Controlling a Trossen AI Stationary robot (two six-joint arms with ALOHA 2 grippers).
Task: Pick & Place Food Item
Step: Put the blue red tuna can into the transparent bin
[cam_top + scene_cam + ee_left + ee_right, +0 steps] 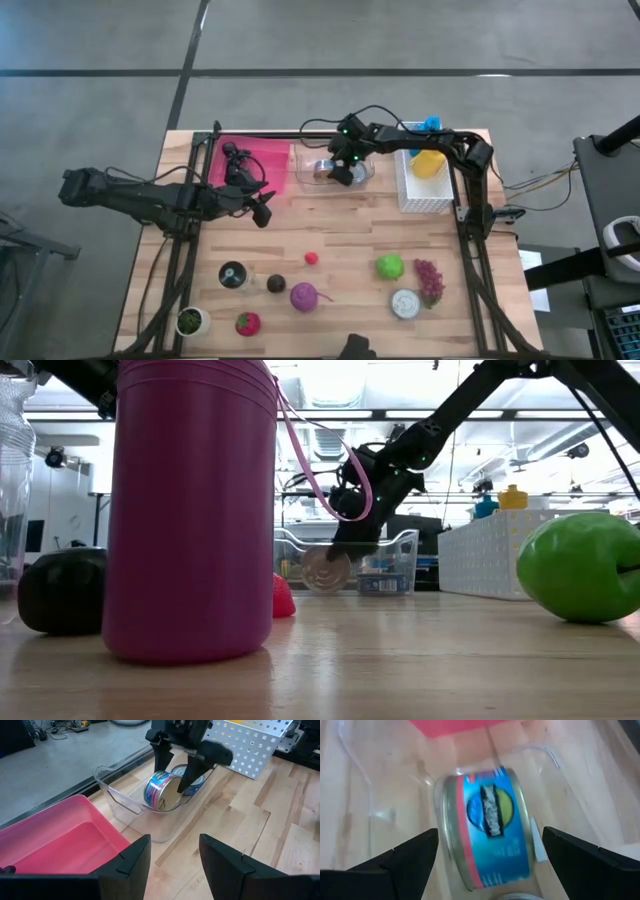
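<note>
Low view is showing a pink cup and green apple up front, blocking much of the table. Left wrist view is showing the can standing on edge inside the clear tray, a second can behind it. Right gripper is straddling the can, jaws spread wide, not gripping. Left gripper is hanging near the pink bin, fingers partly apart, holding nothing.

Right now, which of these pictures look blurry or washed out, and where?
Right wrist view: the can is smeared and soft, but the claw's fingers at the edges are sharp. Low view: the close pink cup and green fruit loom soft, with bright ceiling lights behind. High view: even light, faint shadows.
</note>
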